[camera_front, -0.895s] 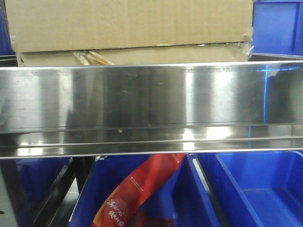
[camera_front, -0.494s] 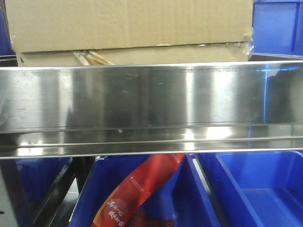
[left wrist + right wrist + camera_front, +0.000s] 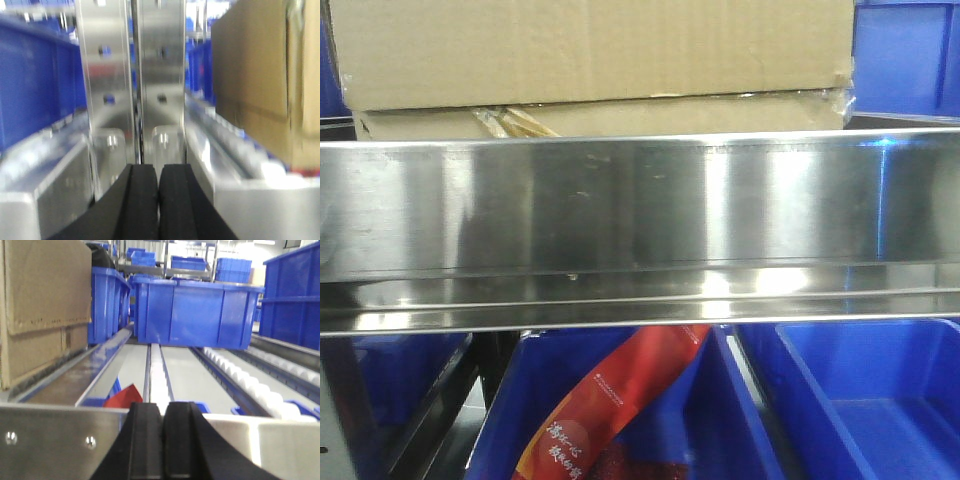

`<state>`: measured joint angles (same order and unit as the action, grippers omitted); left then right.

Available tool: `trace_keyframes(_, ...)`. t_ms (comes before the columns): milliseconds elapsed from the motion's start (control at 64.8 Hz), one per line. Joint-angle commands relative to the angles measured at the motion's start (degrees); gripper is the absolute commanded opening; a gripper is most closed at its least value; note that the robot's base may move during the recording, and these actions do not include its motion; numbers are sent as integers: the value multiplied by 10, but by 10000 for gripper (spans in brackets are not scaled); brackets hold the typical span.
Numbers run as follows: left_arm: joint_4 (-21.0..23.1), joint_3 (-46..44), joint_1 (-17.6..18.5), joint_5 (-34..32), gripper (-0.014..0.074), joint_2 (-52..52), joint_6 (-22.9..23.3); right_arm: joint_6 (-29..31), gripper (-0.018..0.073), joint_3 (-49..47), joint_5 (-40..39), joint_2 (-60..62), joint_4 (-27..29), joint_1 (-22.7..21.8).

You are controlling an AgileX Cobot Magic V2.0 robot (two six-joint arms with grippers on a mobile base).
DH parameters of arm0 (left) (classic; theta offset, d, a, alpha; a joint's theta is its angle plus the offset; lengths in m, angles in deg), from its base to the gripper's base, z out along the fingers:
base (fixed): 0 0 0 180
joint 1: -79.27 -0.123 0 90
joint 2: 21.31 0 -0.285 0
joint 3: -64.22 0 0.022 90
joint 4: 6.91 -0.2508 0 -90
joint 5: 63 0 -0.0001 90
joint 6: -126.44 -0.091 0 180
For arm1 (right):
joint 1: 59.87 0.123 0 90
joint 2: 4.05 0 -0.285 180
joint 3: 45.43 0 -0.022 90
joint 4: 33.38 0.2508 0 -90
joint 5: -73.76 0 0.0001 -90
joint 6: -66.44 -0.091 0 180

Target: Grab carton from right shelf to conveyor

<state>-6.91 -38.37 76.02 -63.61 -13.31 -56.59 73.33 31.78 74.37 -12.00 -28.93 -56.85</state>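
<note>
The carton (image 3: pixel 600 50), a wide brown cardboard box with a lower flap and tape scraps at its right corner, rests on the right shelf behind the broad shiny steel front rail (image 3: pixel 640 215). The left wrist view shows the carton (image 3: pixel 260 85) at the right, beyond the rail, with my left gripper (image 3: pixel 159 175) shut and empty, facing a perforated upright (image 3: pixel 132 75). In the right wrist view the carton (image 3: pixel 45 305) stands at the far left; my right gripper (image 3: pixel 163 412) is shut and empty just in front of the rail (image 3: pixel 60 440). The conveyor is out of view.
Blue plastic bins (image 3: pixel 860 400) sit below the rail, one holding a red packet (image 3: pixel 620 395). More blue bins (image 3: pixel 195 312) stand on the shelf right of the carton, beside white rollers (image 3: pixel 240 375). A blue bin (image 3: pixel 35 80) fills the left of the left wrist view.
</note>
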Motion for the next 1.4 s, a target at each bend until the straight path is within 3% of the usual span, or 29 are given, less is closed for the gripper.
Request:
trace_keyframes(0,15,-2,0,-41,-3,-2,0,1,-75,0,-43,2,-2,1)
trace_keyframes(154,30,-7,0,-116,-3,-2,0,1,-75,-4,-71,2,13,1)
trace_keyframes(247,13,-75,0,-44,4,-2,0,1,-74,-49,2,2,16,1)
trace_keyframes(324,-15,-151,0,49,69,2,0,1,-48,-104,68,2,16,1)
trace_keyframes(432,-23,-252,0,153,231,32,0,1,134,-167,91,-8,16,1)
trace_keyframes(556,-7,-338,0,219,390,76,0,1,429,-225,91,-43,16,1)
trace_keyframes(633,12,-391,0,249,467,113,0,1,557,-261,90,-74,16,1)
trace_keyframes(787,36,-458,0,295,531,183,0,1,559,-311,90,-134,16,1)
trace_keyframes(849,77,-483,3,313,532,218,-32,1,559,-328,88,-165,16,1)
trace_keyframes(942,178,-520,35,341,527,261,-158,1,559,-356,88,-214,19,1)
trace_keyframes(1003,226,-542,62,358,527,294,-213,1,559,-379,88,-246,23,7)
trace_keyframes(1081,258,-562,105,356,527,332,-218,1,559,-408,88,-281,23,24)
trace_keyframes(1281,258,-632,204,356,527,455,-218,1,559,-495,124,-390,23,99)
trace_keyframes(1389,258,-692,239,356,527,528,-218,1,559,-567,175,-455,23,143)
